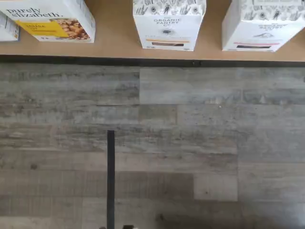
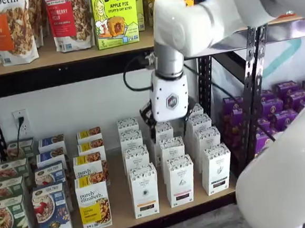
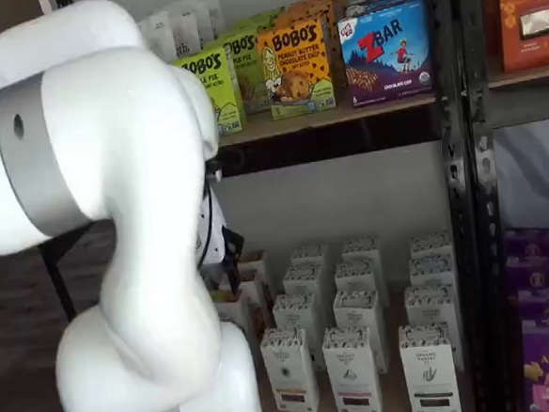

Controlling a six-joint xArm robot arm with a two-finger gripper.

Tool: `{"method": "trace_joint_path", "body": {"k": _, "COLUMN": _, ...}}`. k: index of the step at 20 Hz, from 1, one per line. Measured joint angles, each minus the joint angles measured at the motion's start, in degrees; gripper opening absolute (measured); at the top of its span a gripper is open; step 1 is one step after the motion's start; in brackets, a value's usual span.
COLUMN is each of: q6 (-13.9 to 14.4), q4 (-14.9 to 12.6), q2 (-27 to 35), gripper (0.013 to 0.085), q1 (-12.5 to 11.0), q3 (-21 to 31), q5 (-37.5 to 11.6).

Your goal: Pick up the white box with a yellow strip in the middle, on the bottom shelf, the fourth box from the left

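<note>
You're hovering claw [image 2: 169,124], fingers visible, likely spread. White box [image 2: 144,190] sitting below, nearer you, front of bottom shelf [image 2: 123,214]. Light, stiff carton; pinch narrow sides near top.

Wrist view looks down; both shelf views face the bottom shelf [image 2: 123,214].

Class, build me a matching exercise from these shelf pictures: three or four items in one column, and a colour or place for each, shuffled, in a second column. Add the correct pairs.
Items
1. Bobo's box
2. white box
3. Annie's boxes
4. wall socket

Descriptions
A. purple, in the neighbouring bay
B. front of the bottom shelf, patterned top band
C. green-yellow, upper shelf
D. on the wall behind the shelves

Pairs: 1-C, 2-B, 3-A, 4-D
</note>
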Motion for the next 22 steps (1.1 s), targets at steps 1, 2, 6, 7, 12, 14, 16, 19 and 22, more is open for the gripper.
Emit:
{"method": "trace_joint_path", "body": {"k": 1, "q6": 0.3, "q4": 0.2, "q2": 1.5, "gripper": 0.0850, "q1": 0.4, "q3": 0.2, "q5": -1.6}}
{"method": "trace_joint_path", "body": {"k": 2, "q6": 0.5, "q4": 0.4, "q2": 2.9, "gripper": 0.0850, "q1": 0.8, "q3": 0.2, "q5": -2.8}}
{"method": "trace_joint_path", "body": {"k": 6, "q6": 0.7, "q4": 1.2, "q2": 8.5, "gripper": 0.0850, "q1": 1.6, "q3": 0.1, "q5": -8.3}}
{"method": "trace_joint_path", "body": {"k": 7, "q6": 0.8, "q4": 1.0, "q2": 9.9, "gripper": 0.0850, "q1": 1.6, "q3": -0.1, "q5": -9.4}}
{"method": "trace_joint_path", "body": {"k": 12, "q6": -1.1, "q4": 0.6, "q2": 18.5, "gripper": 0.0850, "q1": -0.5, "q3": -1.9, "q5": -16.8}}
{"method": "trace_joint_path", "body": {"k": 14, "q6": -2.8, "q4": 0.5, "q2": 21.9, "gripper": 0.0850, "q1": -2.2, "q3": -3.1, "q5": -19.0}}
{"method": "trace_joint_path", "body": {"k": 16, "q6": -4.2, "q4": 0.7, "q2": 24.2, "gripper": 0.0850, "q1": -3.5, "q3": -4.0, "q5": -20.2}}
{"method": "trace_joint_path", "body": {"k": 19, "q6": -5.3, "q4": 0.0, "q2": 28.2, "gripper": 0.0850, "q1": -5.1, "q3": -5.7, "q5": -21.6}}
{"method": "trace_joint_path", "body": {"k": 22, "q6": -9.2, "q4": 3.3, "q2": 32.3, "gripper": 0.0850, "q1": -6.1, "q3": -7.4, "q5": -23.4}}
